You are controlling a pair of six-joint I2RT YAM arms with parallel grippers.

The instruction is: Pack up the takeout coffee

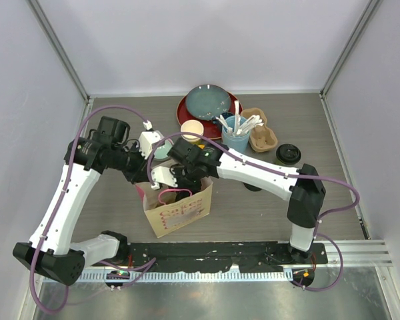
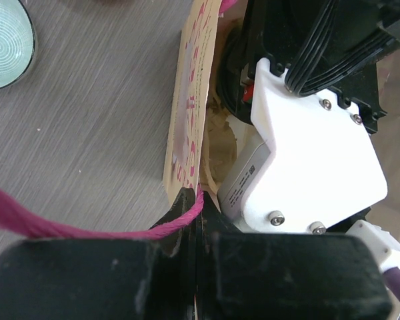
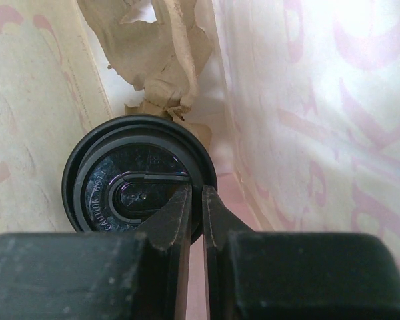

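Roughly half the job looks done. One cup [image 3: 139, 179], black lid [image 3: 130, 200] on, sits upright deep inside the paper bag [image 1: 180, 212], close to a side wall, with crumpled brown paper [image 3: 161, 53] beyond it. Whether it already rests on the bag's floor I cannot tell. The right claw [image 3: 195, 200] reaches down into the bag, its jaws nearly together and pinching the rim of that lid, so the cup is not yet let go.

The other cup [image 1: 192, 130] stands on the bench [image 1: 120, 120] behind the bag, just in front of the plates [image 1: 209, 103]. It is open, cream inside showing, with no lid on it. Spare black lids [image 1: 288, 154] lie well apart from it, far over on the right side, past the blue cup of utensils [image 1: 237, 137] and the cardboard carrier [image 1: 261, 135].

The left claw [image 2: 195, 210] is closed tight on the bag's paper rim, and the pink handle [image 2: 87, 230] runs across the outside of its finger; it seems to be holding the bag's mouth open and steady from the left side.

By my reckoning, what is left is this: release the first cup and lift the right claw clear of the bag, fit a lid to the open cup, then lower that one in beside the first. The room beside the packed cup looks narrow, so the second placement may need care.
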